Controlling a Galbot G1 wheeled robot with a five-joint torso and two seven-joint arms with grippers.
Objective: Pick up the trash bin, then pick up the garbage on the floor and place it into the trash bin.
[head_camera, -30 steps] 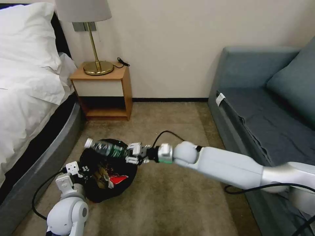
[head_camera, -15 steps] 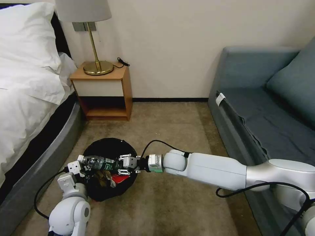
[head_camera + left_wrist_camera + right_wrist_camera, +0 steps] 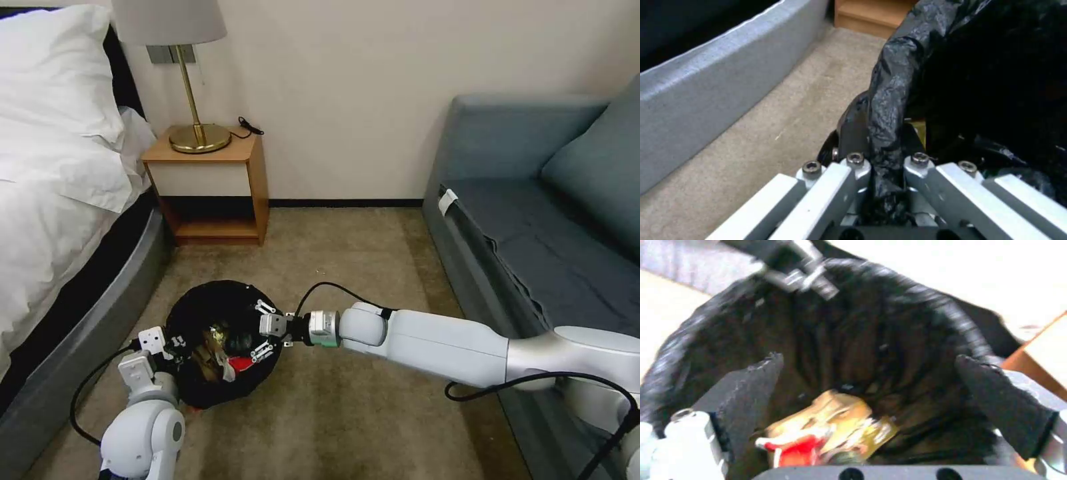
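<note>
The trash bin [image 3: 223, 343] sits on beige carpet [image 3: 347, 427] between bed [image 3: 60, 200] and sofa [image 3: 533, 253], holding gold [image 3: 835, 420] and red wrappers [image 3: 239, 363]; no legible print. Left gripper [image 3: 885, 160] is clamped on its bag rim. Right gripper [image 3: 261, 328] is spread apart over the opening.

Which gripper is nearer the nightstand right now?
Right. The right gripper hangs open over the trash bin, on its right side; the left gripper clamps the bin's left rim, farther away.
</note>
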